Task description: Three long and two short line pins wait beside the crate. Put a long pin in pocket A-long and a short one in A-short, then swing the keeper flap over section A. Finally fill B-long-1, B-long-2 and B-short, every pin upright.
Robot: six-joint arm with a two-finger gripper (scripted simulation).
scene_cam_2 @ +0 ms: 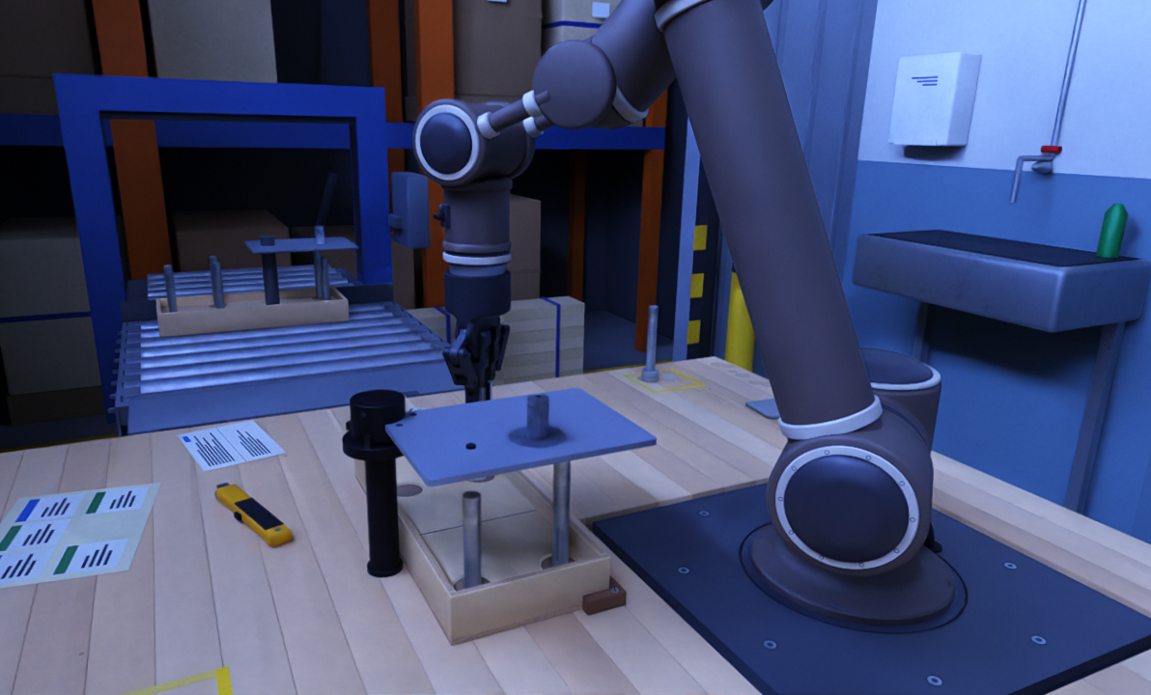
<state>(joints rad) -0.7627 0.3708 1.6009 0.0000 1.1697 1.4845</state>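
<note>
My gripper [476,380] points straight down just behind the far edge of the blue keeper flap [519,436]. The flap lies level over the near half of the wooden crate [493,553], hinged on a black post [381,484]. Under it a short pin [472,538] and a long pin [561,512] stand upright in their pockets. The flap hides the crate's far section and whatever lies below my fingers. One short pin [650,344] stands upright on a yellow-marked square at the bench's far edge. My gripper is closed on a pin, which is mostly hidden behind the flap.
Behind the bench a roller conveyor [277,350] carries a second crate [251,307] with pins. A yellow utility knife [253,515] and printed sheets [57,536] lie on the left of the bench. My arm's base [856,545] stands on a dark plate at the right.
</note>
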